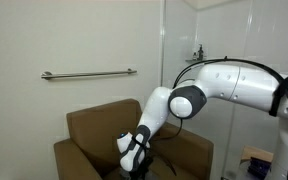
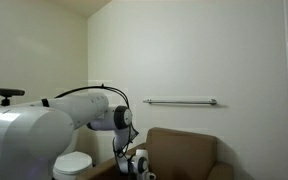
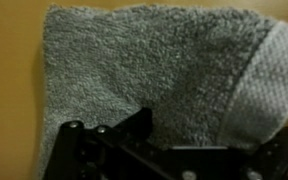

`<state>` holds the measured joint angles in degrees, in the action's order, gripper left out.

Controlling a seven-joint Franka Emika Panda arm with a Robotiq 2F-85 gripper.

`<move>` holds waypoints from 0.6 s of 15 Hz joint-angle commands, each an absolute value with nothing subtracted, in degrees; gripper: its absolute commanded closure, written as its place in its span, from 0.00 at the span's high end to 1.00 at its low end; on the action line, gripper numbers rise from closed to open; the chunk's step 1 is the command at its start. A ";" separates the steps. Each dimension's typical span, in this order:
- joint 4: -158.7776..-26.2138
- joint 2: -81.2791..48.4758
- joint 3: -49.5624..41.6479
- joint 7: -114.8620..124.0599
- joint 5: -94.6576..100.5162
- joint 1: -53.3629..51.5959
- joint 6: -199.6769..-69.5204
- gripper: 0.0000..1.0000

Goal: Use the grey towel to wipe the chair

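The grey towel (image 3: 154,70) lies flat and fills most of the wrist view, with a smoother hem band along its right side. It rests on the tan seat of the chair (image 3: 9,90). My gripper (image 3: 209,135) comes in from the bottom of that view. Its dark fingers (image 3: 139,125) stand apart, tips down on the cloth, with towel between them. In both exterior views the arm reaches down over the brown chair (image 1: 94,125) (image 2: 189,145), and the gripper (image 1: 134,156) (image 2: 139,166) sits low at the seat. The towel is hidden there.
A metal grab bar (image 1: 89,74) (image 2: 181,101) runs along the wall behind the chair. A white toilet (image 2: 74,163) stands beside the chair. A box (image 1: 256,160) sits on the floor past the chair's far arm.
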<state>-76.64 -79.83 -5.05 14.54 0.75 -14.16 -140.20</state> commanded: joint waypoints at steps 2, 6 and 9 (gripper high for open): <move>-76.49 -79.88 -4.48 14.65 1.38 -13.60 -140.19 0.43; -76.02 -79.98 -4.68 14.91 1.46 -13.78 -139.97 0.23; -74.78 -79.66 -5.29 15.36 1.71 -14.11 -139.87 0.06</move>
<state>-76.10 -79.68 -5.14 14.54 0.76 -14.19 -140.19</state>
